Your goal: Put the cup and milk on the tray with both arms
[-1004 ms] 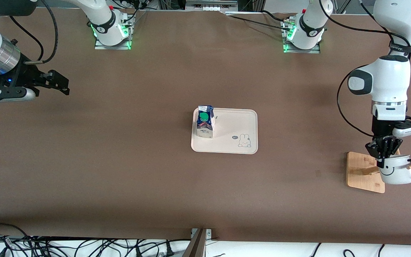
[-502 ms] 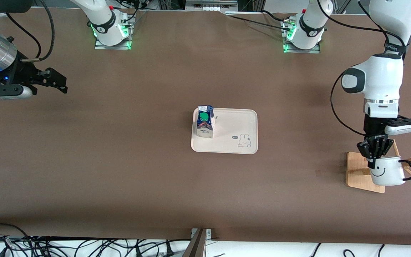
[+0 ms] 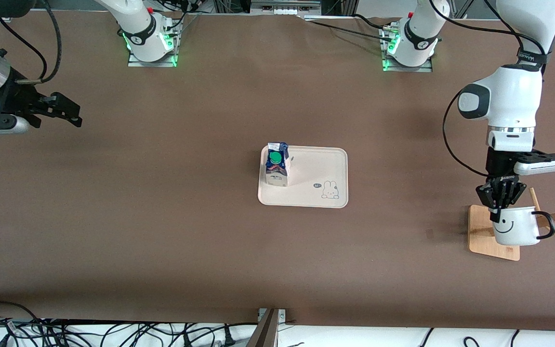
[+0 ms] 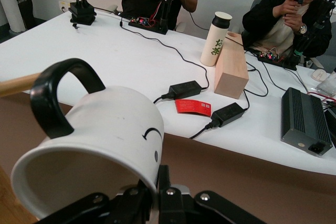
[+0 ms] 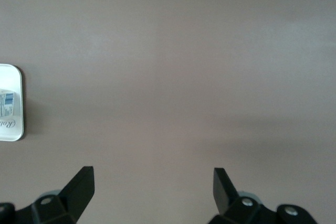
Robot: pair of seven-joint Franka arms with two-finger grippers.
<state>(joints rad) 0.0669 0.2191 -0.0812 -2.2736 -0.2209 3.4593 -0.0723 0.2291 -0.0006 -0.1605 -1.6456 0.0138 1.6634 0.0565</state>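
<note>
The left pincer [image 3: 498, 212] is clamped on the rim of the smiley-face mug [image 3: 515, 226], which hangs tilted over the wooden rack base [image 3: 481, 231] at the left arm's end of the desk [image 3: 162, 217]; its arm points slantwise down. The milk carton [image 3: 277, 164] stands on the rabbit tray [image 3: 323, 164] mid-desk. The right pincer [image 3: 72, 112], fingers spread wide and empty, hovers over bare desk, reaching straight down.

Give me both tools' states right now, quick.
Left tool: closed on the rim of the mug, over the wooden rack base.
Right tool: open, holding nothing, over bare table.
</note>
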